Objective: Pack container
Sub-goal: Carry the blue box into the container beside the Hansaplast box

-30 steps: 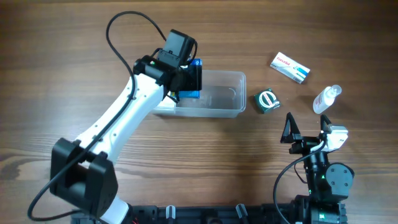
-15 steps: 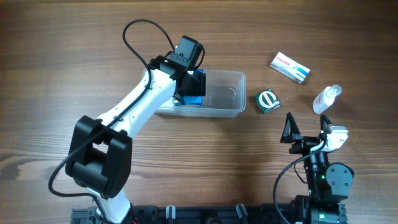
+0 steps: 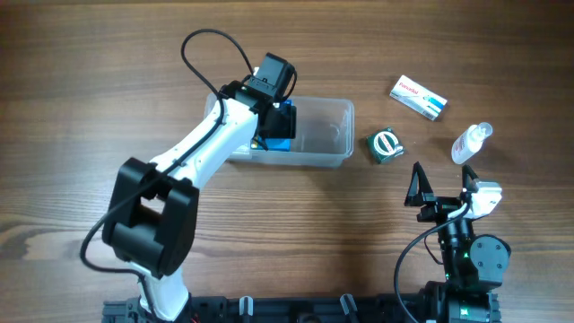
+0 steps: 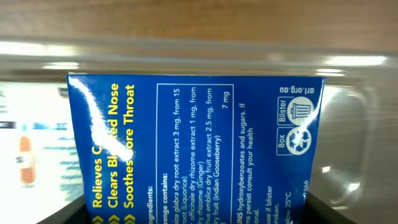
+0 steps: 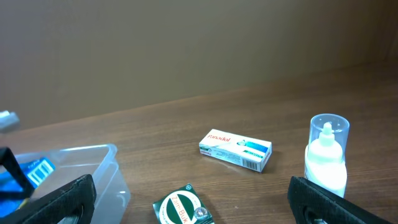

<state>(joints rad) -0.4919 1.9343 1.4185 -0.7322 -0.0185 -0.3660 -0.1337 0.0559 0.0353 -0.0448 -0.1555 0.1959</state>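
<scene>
We see the left jaws clenched on a blue medicine box (image 4: 193, 143), held inside the left end of the clear container (image 3: 346, 135), which sits on the wooden worktop (image 3: 287, 233). The right jaws stand spread and empty, well apart from it. A green tin (image 3: 386, 144), a white carton (image 3: 419, 97) and a small bottle (image 3: 471, 142) lie to the container's right.
</scene>
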